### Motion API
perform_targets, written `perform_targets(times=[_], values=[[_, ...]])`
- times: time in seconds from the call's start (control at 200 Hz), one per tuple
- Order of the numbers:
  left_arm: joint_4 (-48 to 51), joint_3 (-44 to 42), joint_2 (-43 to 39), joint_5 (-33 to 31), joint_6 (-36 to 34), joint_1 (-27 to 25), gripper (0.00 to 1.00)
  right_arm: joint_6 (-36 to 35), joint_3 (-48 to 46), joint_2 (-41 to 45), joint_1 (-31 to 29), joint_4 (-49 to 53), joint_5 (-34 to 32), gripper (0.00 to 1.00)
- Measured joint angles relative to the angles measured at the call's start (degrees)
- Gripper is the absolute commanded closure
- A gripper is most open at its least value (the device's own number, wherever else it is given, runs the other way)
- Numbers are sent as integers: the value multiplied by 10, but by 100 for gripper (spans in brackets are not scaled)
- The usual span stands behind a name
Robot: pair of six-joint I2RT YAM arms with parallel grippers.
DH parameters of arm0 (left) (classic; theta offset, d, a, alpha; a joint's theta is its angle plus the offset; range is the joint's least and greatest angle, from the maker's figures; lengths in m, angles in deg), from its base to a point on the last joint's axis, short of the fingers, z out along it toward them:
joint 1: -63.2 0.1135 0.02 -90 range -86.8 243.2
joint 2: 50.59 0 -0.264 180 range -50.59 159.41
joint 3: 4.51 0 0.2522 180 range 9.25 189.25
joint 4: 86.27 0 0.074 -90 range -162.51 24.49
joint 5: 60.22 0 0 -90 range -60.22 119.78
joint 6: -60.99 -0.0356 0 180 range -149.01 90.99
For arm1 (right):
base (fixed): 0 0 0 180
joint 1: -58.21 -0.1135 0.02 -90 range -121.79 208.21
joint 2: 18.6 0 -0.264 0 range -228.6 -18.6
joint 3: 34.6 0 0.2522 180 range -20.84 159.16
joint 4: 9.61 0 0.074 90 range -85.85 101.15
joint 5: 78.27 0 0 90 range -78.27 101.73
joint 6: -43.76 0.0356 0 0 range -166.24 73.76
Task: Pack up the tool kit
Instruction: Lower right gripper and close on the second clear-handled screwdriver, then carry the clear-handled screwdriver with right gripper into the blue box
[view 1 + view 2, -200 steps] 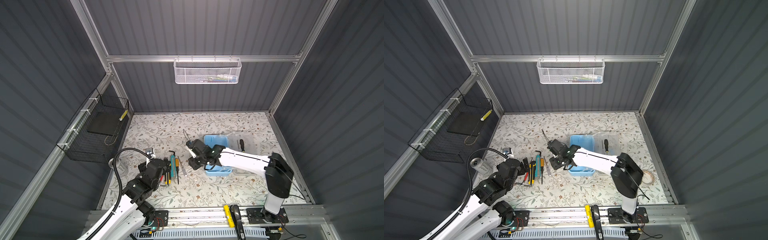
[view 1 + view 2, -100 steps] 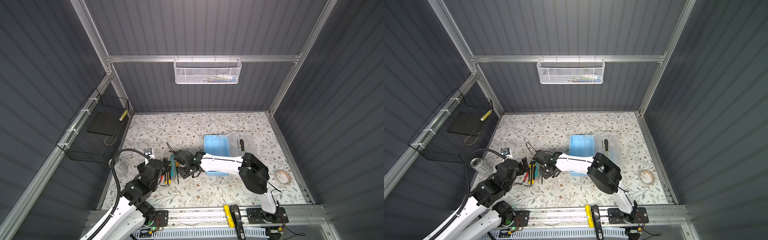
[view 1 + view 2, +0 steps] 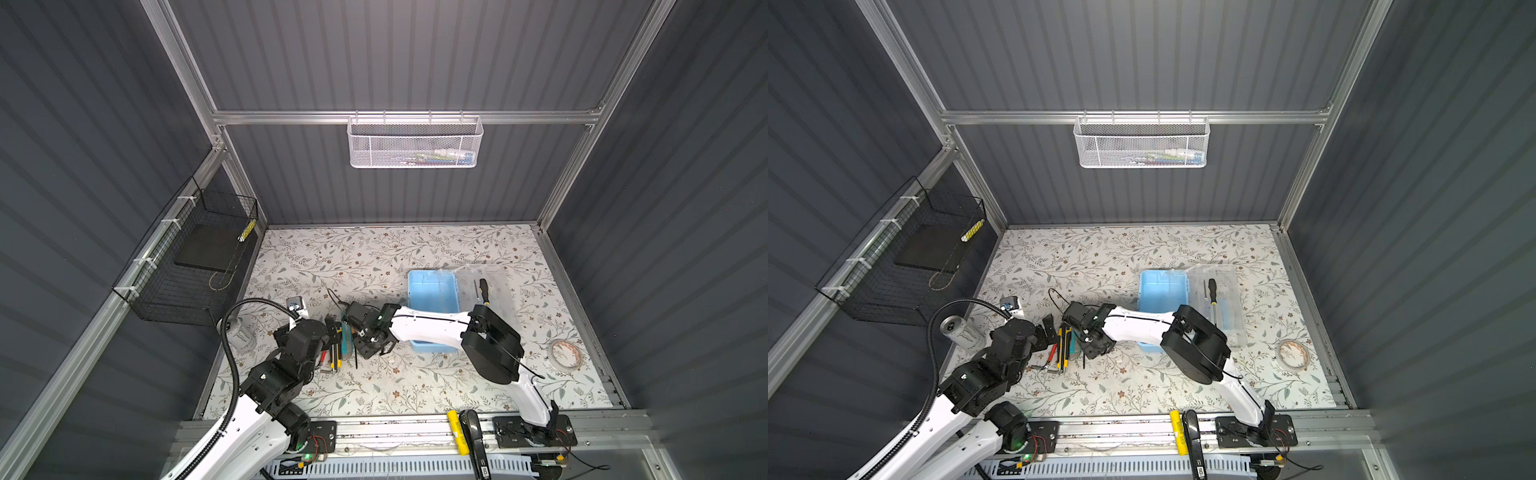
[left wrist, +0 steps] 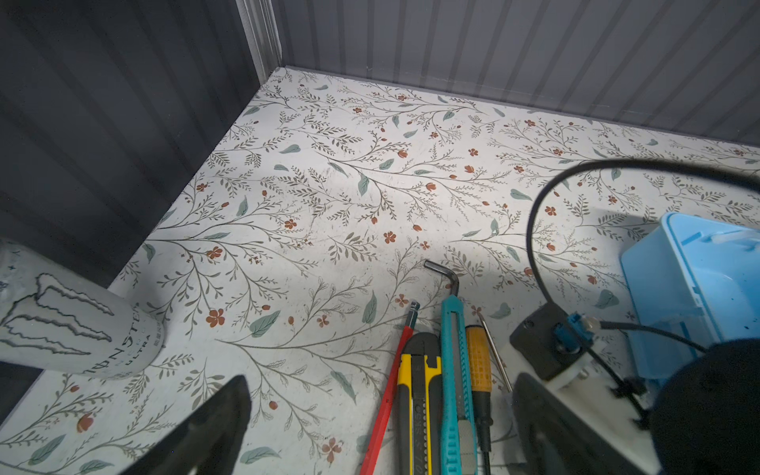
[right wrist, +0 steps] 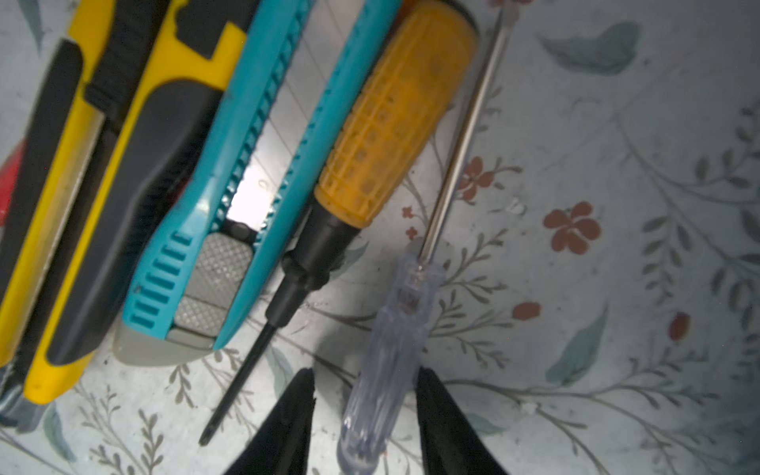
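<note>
Right gripper [image 5: 365, 374] relocated from beside the light-blue box [image 3: 432, 291] to the tool row [image 3: 343, 345], lower centre-left in both top views. Jaws part-open astride the clear-handled screwdriver [image 5: 386, 349], not clamped. Left gripper [image 4: 382, 386]: spread wide, empty. Box: right of centre, clear lid [image 3: 486, 291] open.

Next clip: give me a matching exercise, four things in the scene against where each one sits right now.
Things:
1 clear-handled screwdriver
2 black-handled screwdriver
3 tape roll
4 drink can

Places:
A by the left edge of the table
B on the clear lid beside the blue box
C straddled by the open right hand
D near the table's right edge

Pairs: 1-C, 2-B, 3-D, 4-A
</note>
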Motion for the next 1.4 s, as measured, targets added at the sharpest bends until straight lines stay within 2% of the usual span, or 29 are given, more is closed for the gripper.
perform_targets(times=[0.38,0.455,0.706,1.011,1.396], values=[[0,0,0,0,0,0,1,16,12,-10,7,12,-9,78],[0,0,0,0,0,0,1,18,12,-10,9,13,-10,85],[0,0,0,0,0,0,1,16,-12,20,12,12,-28,93],[0,0,0,0,0,0,1,-9,-50,155,40,-4,-38,98],[0,0,4,0,0,0,1,-44,-196,364,177,0,-16,100]])
